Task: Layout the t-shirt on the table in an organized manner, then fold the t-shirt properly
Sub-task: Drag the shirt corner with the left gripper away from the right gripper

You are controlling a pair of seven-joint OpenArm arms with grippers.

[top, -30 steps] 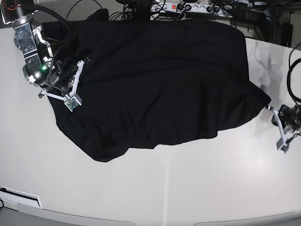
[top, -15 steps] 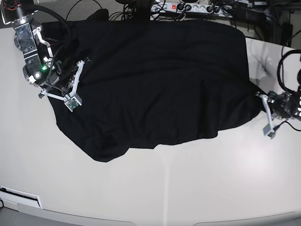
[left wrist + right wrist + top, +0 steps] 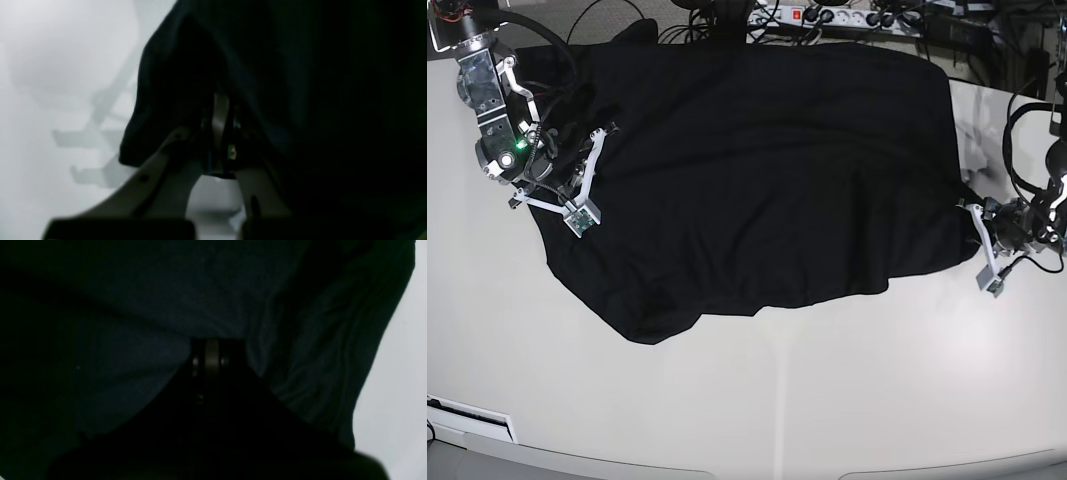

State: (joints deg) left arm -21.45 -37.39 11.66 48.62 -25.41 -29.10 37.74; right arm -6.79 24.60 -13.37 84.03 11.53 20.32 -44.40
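Base view, left to right. The right gripper (image 3: 577, 190) rests on the left edge of the t-shirt (image 3: 767, 170); its frame spreads wide, but the right wrist view shows the jaws drawn together with black cloth pinched between them. The t-shirt (image 3: 166, 306) fills nearly that whole view, with a strip of the table (image 3: 400, 390) at the right margin. In the base view the garment lies spread over the upper middle of the table (image 3: 777, 400), its far edge reaching the table's back rim by the power strip (image 3: 827, 15) and cables; its lower hem runs unevenly, dipping to a rounded lobe at lower left. At the right edge of the cloth sits the left gripper (image 3: 980, 240), touching the shirt's corner. Left wrist view: the left gripper (image 3: 218, 113) has its jaws closed on a bunched fold of the t-shirt (image 3: 317, 83), lifted off the table (image 3: 50, 83), where the gripper's shadow falls.
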